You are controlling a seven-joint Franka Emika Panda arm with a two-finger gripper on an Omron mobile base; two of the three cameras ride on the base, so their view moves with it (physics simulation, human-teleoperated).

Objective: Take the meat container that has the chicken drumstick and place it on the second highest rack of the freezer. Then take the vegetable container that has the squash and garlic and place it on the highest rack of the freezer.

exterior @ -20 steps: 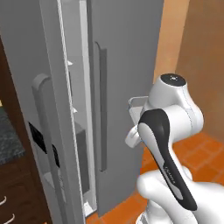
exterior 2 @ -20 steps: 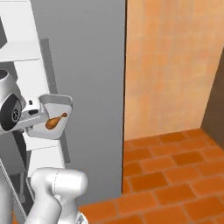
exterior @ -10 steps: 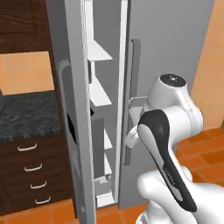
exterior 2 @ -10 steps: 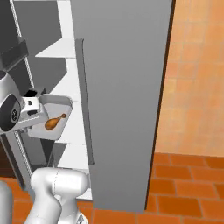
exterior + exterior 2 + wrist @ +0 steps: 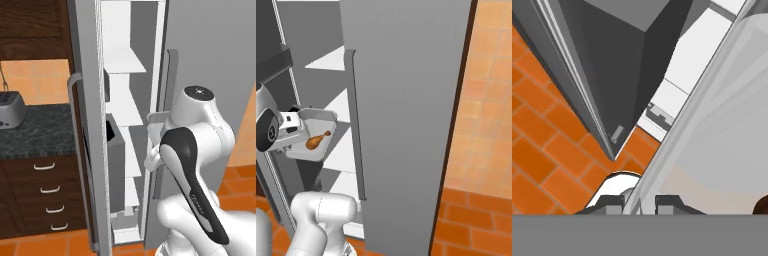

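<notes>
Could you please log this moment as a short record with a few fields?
held item: meat container with the chicken drumstick lying in it
gripper: jaws shut on the tray's rim
freezer: door open, white shelves showing
tray position: in front of the open shelves, not yet set on a rack
floor: orange tiles

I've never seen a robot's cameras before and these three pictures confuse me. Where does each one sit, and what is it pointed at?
Left base view: on the base, behind the arm to its left, facing the open freezer; the white arm rises lower right.
Right base view: behind the arm to its right, facing the freezer door; the arm at left carries the meat container with the chicken drumstick.
Hand view: on the hand, looking along the gripper, shut on the container's rim.
Both base views share the freezer shelves.
</notes>
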